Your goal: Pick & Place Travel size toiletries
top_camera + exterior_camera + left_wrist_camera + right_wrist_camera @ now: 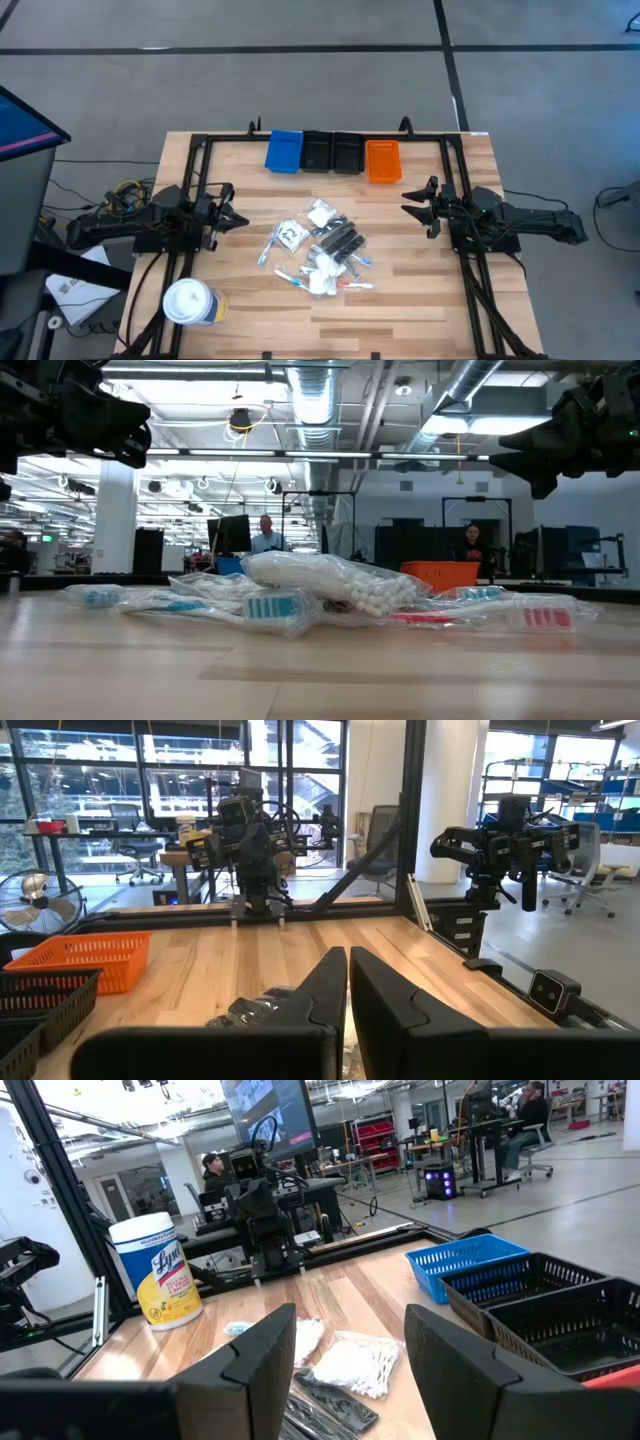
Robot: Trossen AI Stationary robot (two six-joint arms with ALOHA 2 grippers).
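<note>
Left pincer (243, 219) closed, right pincer (405, 201) spread, flanking toiletries (318, 247).

1. Table top (420, 290): light wooden planks, smooth, satin sheen
2. Toiletries (320, 255), between the left gripper (238, 219) and the right gripper (410, 203): clear glossy plastic sachets, crinkled; matt black combs (340, 243); cotton swabs (375, 592) inside a clear bag
3. Bins beyond both grippers: plastic mesh, blue (284, 151), black (333, 152), orange (383, 160)
4. Gripper fingers (450, 1355): dark matt plastic, smooth
5. Tub (166, 1270): white plastic, glossy yellow label
</note>
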